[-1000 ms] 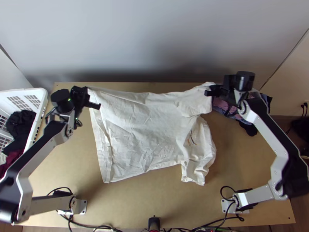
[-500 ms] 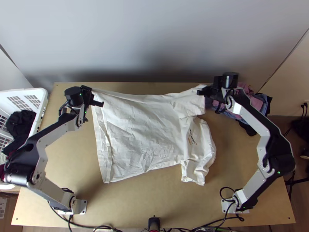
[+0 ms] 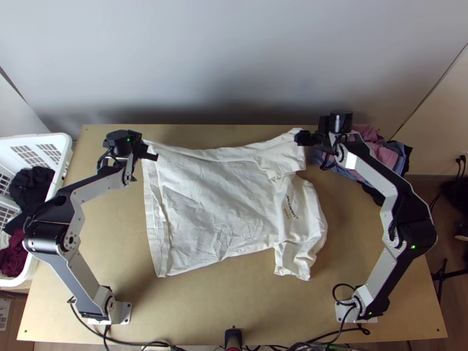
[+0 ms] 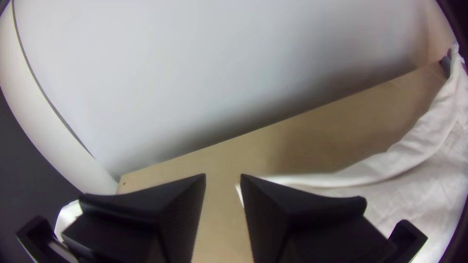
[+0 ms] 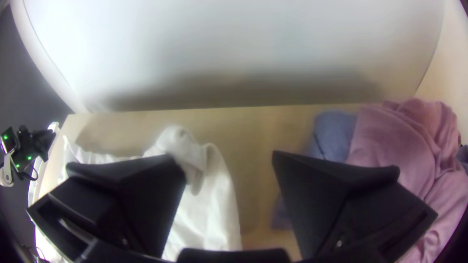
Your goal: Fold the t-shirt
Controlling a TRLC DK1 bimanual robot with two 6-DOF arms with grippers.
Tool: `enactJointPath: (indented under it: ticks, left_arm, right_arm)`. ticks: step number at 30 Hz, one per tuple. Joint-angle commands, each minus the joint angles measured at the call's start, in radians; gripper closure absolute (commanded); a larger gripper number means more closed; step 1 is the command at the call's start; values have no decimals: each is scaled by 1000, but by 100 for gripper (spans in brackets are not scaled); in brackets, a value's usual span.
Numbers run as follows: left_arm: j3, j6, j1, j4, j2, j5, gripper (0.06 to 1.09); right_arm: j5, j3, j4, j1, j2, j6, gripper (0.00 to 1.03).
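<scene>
The white t-shirt (image 3: 216, 202) lies spread and wrinkled mid-table, its right part bunched around a small print, its far edge sagging between two raised-looking corners. At its far left corner is my left gripper (image 3: 144, 148); at its far right corner, my right gripper (image 3: 303, 138). In the left wrist view the left gripper (image 4: 223, 176) is open with a narrow gap, bare wood behind it, and the shirt (image 4: 414, 170) starts beside one finger. In the right wrist view the right gripper (image 5: 225, 156) is wide open, the shirt's bunched corner (image 5: 183, 146) by one finger.
A white basket (image 3: 61, 142) with dark clothes (image 3: 32, 187) stands at the left edge. Pink and blue clothes (image 3: 383, 155) lie piled at the far right, beside the right gripper. A wall (image 3: 234, 64) rises behind the table.
Both grippers have moved inward, the left one rightward and the right one leftward. The shirt's far corners have come closer together, and its far edge now sags more.
</scene>
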Motion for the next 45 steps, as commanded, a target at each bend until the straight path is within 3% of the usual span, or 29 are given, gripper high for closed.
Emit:
enactJointPath:
  ticks: [1, 4, 9, 12, 15, 21, 24, 37, 45]
  left_arm:
    - [30, -39, 0, -55, -2, -2, 37]
    - [27, -73, -16, -182, -99, 15, 32]
    - [30, -160, -40, -573, -305, 214, 32]
    - [-12, -163, -83, -774, -421, 279, 32]
    - [-62, -165, -128, -918, -533, 337, 32]
    - [-109, -159, -244, -1156, -684, 375, 32]
    - [-121, -157, -283, -1260, -722, 392, 32]
    - [-384, -179, -359, -1332, -815, 394, 32]
    - [-410, -269, -461, -1316, -748, 394, 32]
  right_arm:
    - [0, 3, -7, -7, -22, 23, 13]
    - [0, -43, -24, -15, -102, 49, 10]
    - [0, -104, -127, -16, -245, 30, 5]
    - [-3, -109, -257, -16, -295, 10, 5]
    - [-8, -154, -291, -18, -361, -2, 5]
    - [-34, -184, -475, 4, -461, -26, 5]
    - [-34, -258, -484, 7, -539, -43, 5]
    - [-34, -356, -526, 25, -688, -45, 5]
    - [-34, -402, -526, 76, -716, -42, 5]
